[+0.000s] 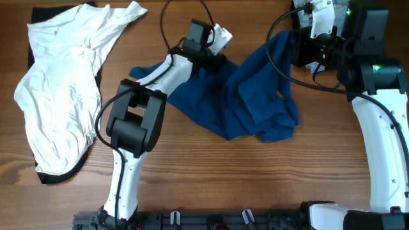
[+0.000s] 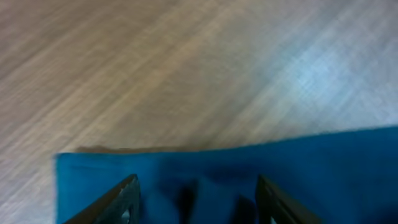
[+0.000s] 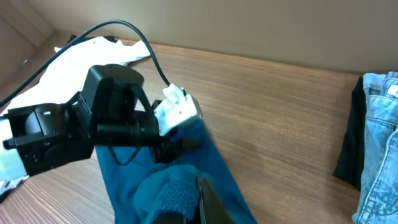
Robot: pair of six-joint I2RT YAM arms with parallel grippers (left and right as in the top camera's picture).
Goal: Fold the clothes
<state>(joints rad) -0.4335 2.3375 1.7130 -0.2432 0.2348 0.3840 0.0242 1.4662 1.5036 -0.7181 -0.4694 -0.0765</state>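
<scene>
Left wrist view: left gripper [image 2: 199,202] fingers [image 2: 121,202] are spread apart, with the blue garment [image 2: 323,162] between them. Right gripper [image 3: 198,202] is closed on the blue garment (fabric is bunched beside one visible finger [image 3: 210,200]).

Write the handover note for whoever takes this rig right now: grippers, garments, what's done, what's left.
Left gripper: open, fingers straddling the far edge of the blue garment, not yet closed on it.
Right gripper: at the blue garment's far right corner, cloth bunched against its finger. The jaws are shut, holding the cloth.
Blue garment: crumpled mid-table, no fold made.
White garment: lying loosely at the left over a black piece, not folded.
Jeans and a dark garment lie at the right in the right wrist view.
Left to do: flatten and fold the blue garment, then the rest.
</scene>
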